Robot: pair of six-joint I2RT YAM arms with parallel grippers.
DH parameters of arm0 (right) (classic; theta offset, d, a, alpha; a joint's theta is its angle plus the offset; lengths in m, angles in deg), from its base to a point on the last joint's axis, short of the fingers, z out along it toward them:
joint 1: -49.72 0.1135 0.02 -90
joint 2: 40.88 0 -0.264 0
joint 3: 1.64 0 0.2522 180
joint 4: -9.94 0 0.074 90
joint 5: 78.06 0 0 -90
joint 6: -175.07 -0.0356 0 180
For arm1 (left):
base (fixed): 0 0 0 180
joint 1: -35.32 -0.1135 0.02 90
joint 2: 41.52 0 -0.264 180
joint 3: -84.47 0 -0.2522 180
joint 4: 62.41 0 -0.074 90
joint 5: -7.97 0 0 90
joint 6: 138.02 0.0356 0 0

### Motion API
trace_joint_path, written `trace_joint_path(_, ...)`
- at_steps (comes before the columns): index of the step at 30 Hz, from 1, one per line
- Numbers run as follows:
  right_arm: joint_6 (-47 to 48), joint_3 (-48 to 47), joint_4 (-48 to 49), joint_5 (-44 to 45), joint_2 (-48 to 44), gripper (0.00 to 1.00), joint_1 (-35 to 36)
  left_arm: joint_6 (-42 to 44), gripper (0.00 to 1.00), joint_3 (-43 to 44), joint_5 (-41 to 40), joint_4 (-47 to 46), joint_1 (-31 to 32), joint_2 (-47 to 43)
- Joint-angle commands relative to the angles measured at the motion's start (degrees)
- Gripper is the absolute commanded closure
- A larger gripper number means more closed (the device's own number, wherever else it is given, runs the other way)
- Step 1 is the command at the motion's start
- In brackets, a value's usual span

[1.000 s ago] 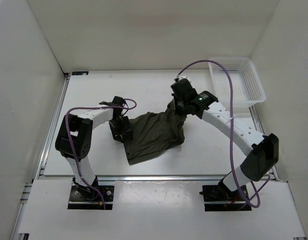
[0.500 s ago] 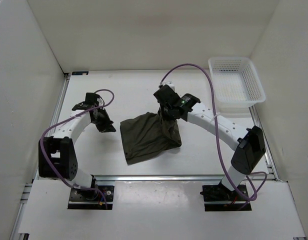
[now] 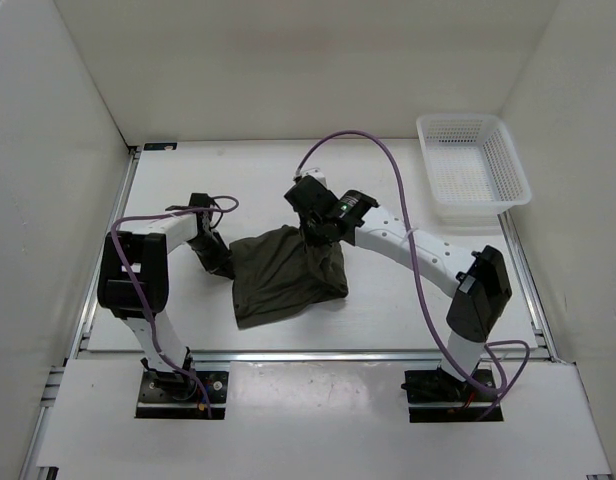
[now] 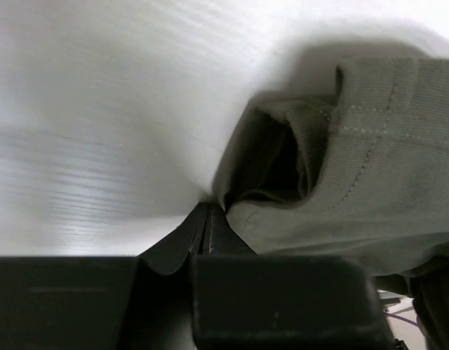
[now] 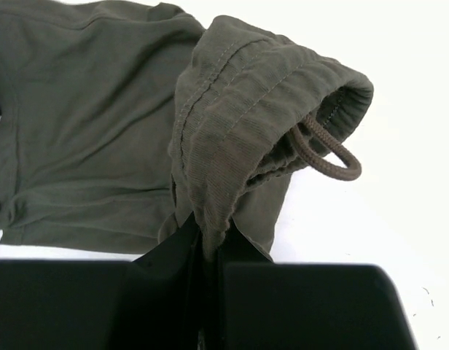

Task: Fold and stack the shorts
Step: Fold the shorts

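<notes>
The dark olive shorts point(image 3: 283, 280) lie partly folded on the white table, mid-left. My right gripper point(image 3: 313, 228) holds their far right corner. In the right wrist view it point(image 5: 208, 244) is shut on the bunched waistband point(image 5: 239, 109), with a drawstring loop point(image 5: 326, 153) hanging beside it. My left gripper point(image 3: 223, 265) sits at the shorts' left edge. Seen from the left wrist, its jaws point(image 4: 208, 211) are shut, tips touching a folded hem point(image 4: 385, 160), with no fabric seen between them.
A white mesh basket point(image 3: 468, 170) stands at the back right corner. White walls close in the table on three sides. A metal rail point(image 3: 318, 353) runs along the near edge, in front of both arm bases.
The left gripper shut, swung left, then came back to the shorts' left edge. The right gripper dragged the shorts leftward by the waistband.
</notes>
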State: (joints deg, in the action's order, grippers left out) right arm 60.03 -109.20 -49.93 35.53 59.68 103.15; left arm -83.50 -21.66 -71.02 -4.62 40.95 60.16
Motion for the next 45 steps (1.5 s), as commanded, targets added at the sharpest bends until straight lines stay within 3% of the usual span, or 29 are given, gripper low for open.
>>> trace_joint_path(1,0.51,-3.93,2.51,-1.0,0.96,1.0,0.97,-0.37,0.9,0.97,-2.57,-2.28,0.79,1.14)
trace_joint_path(14,2.8,-19.39,3.57,-7.84,16.85,1.0,7.12,-0.37,0.9,0.44,-3.09,-2.28,0.79,1.14)
trace_joint_path(15,2.8,-20.54,3.57,-8.99,17.74,0.94,7.91,-0.37,0.9,0.44,-3.09,-2.28,0.79,1.14)
trace_joint_path(16,2.8,-22.63,3.57,-10.31,18.44,0.81,7.92,-0.37,0.9,0.44,-3.09,-2.28,0.79,1.14)
trace_joint_path(18,4.64,-23.36,3.57,-14.08,19.59,0.38,9.32,-0.37,0.9,0.96,-3.09,-2.28,0.79,1.14)
trace_joint_path(21,3.86,-18.37,6.11,-15.42,15.22,0.12,9.32,-0.37,0.9,0.97,-2.57,-2.28,0.79,1.14)
trace_joint_path(23,2.28,-11.72,8.12,-12.19,8.98,0.06,9.32,-0.37,0.9,0.97,-2.57,-2.28,0.79,1.14)
trace_joint_path(27,0.88,-1.94,10.95,-7.09,-2.71,0.1,9.32,0.15,0.9,1.49,-2.57,-2.28,0.79,0.53)
trace_joint_path(30,-1.24,6.24,11.57,0.21,-10.18,0.41,8.8,0.77,0.9,2.63,-2.57,-0.8,-0.61,-1.49)
trace_joint_path(31,-1.24,7.83,11.57,0.75,-10.2,0.6,8.8,1.29,0.9,3.68,-2.57,0.69,-1.49,-3.15)
trace_joint_path(33,-2.46,9.6,10.0,-1.34,-9.68,0.76,6.69,1.3,0.9,5.18,-3.97,2.63,-1.5,-5.35)
trace_joint_path(35,-2.47,9.6,9.98,-2.24,-8.8,0.85,6.08,1.82,0.85,8.68,-7.29,6.39,-2.02,-8.87)
trace_joint_path(38,-3.7,9.6,9.98,-2.85,-7.22,0.85,5.55,2.34,0.7,13.86,-11.52,10.19,-0.02,-13.08)
trace_joint_path(40,-4.84,10.12,9.98,-3.64,-6.69,0.8,4.15,3.49,0.36,15.64,-13.29,11.96,1.57,-14.84)
trace_joint_path(41,-4.85,10.13,9.98,-4.43,-6.69,0.76,3.53,4.19,0.25,16.17,-13.29,11.96,3.41,-15.46)
trace_joint_path(42,-4.85,10.82,9.98,-5.57,-5.99,0.69,2.83,5.33,0.25,16.87,-11.38,11.96,4.38,-15.99)
trace_joint_path(43,-4.85,10.83,10.68,-8.1,-5.37,0.64,1.34,5.34,0.35,16.87,-10.49,11.96,5.44,-16.0)
trace_joint_path(45,-4.85,11.36,11.21,-10.66,-4.76,0.47,-0.16,6.13,0.67,17.4,-8.9,11.96,8.95,-14.33)
